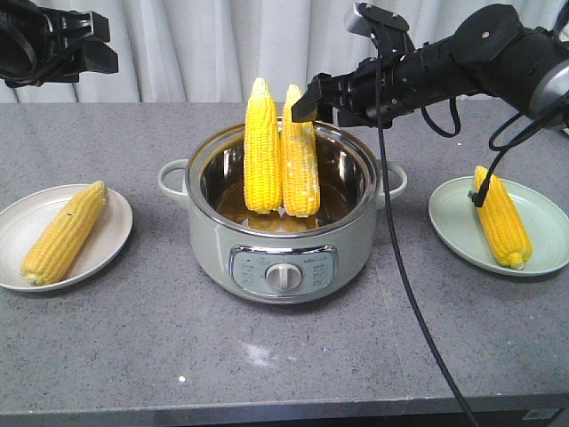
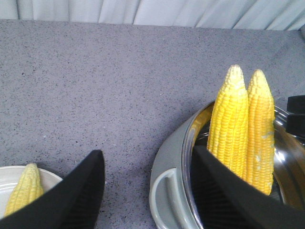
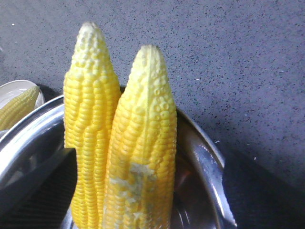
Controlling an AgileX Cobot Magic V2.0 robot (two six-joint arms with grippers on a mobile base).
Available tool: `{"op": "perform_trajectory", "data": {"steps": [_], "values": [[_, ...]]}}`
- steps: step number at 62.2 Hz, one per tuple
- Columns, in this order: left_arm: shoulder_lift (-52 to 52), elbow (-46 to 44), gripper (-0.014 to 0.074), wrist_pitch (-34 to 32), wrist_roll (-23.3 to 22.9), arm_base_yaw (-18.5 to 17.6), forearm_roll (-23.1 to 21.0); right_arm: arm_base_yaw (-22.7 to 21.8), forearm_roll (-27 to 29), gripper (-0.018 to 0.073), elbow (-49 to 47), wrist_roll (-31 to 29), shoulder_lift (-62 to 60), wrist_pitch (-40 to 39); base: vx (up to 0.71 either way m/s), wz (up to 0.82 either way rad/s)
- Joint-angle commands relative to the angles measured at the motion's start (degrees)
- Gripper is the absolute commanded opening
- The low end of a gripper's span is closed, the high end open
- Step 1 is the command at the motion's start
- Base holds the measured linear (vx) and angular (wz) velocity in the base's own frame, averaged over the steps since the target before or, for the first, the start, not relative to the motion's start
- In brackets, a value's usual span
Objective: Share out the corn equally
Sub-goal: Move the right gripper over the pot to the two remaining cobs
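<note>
The main hazard is a double grab. The right pincer [image 1: 307, 100] hangs wide open and empty beside the tips of two cobs that stand touching each other. Its wrist view frames both cobs between its dark fingers [image 3: 267, 195]. Closing from there would likely pinch the pair, or squeeze one and topple the other. The tapered tips also look apt to slip out of a high grip, dropping a cob back into the steel bowl. The black cable [image 1: 391, 222] dangling from that arm crosses the pot's three o'clock side and might drag on the handle as the arm swings.

Nearest on the grey surface [image 1: 133, 356] is the pot [image 1: 222, 253], its dial facing six o'clock. It holds the clean cob [image 1: 262, 147] and, at that cob's three o'clock, the pale-patched cob [image 1: 300, 156], both upright with tips well above the rim. At the pot's nine o'clock, well apart, the white plate [image 1: 18, 222] carries a third cob [image 1: 64, 233] lying flat. At three o'clock the green plate [image 1: 449, 209] carries the fourth cob [image 1: 502, 218]. The corn is thus split one, two, one, and I judge each plate is owed one more. High at ten o'clock, the left pincer [image 2: 147, 152] is about half open, holding nothing.
</note>
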Motion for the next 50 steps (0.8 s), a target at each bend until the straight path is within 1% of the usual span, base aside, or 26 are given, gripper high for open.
{"op": "perform_trajectory", "data": {"steps": [1,10,17,26,29,40,50], "values": [[-2.29,-1.31,0.0398,-3.42,0.2,-0.15,-1.86,-0.03,2.62,0.0573,-1.95,-0.06,-3.27,-1.2,0.0,0.0],[-2.29,-1.31,0.0398,-3.39,0.26,-0.15,-1.86,-0.03,3.17,0.0557,-1.95,-0.46,-3.27,2.04,0.0,0.0],[-2.29,-1.31,0.0398,-3.43,0.37,-0.15,-1.8,-0.03,3.42,0.0556,-1.95,-0.46,-3.27,2.46,0.0,0.0],[-2.29,-1.31,0.0398,-3.43,1.71,-0.15,-1.8,-0.03,4.25,0.0556,-1.95,-0.46,-3.27,3.23,0.0,0.0],[-2.29,-1.31,0.0398,-3.43,1.71,-0.15,-1.8,-0.03,4.6,0.0556,-1.95,-1.43,-3.27,3.23,0.0,0.0],[-2.29,-1.31,0.0398,-3.14,1.71,-0.15,-1.86,-0.03,7.17,0.0556,-1.95,-3.12,-3.27,-1.55,0.0,0.0],[-2.29,-1.31,0.0398,-2.94,1.71,-0.15,-1.86,-0.03,8.6,0.0556,-1.95,-4.8,-3.27,-3.39,0.0,0.0]]}}
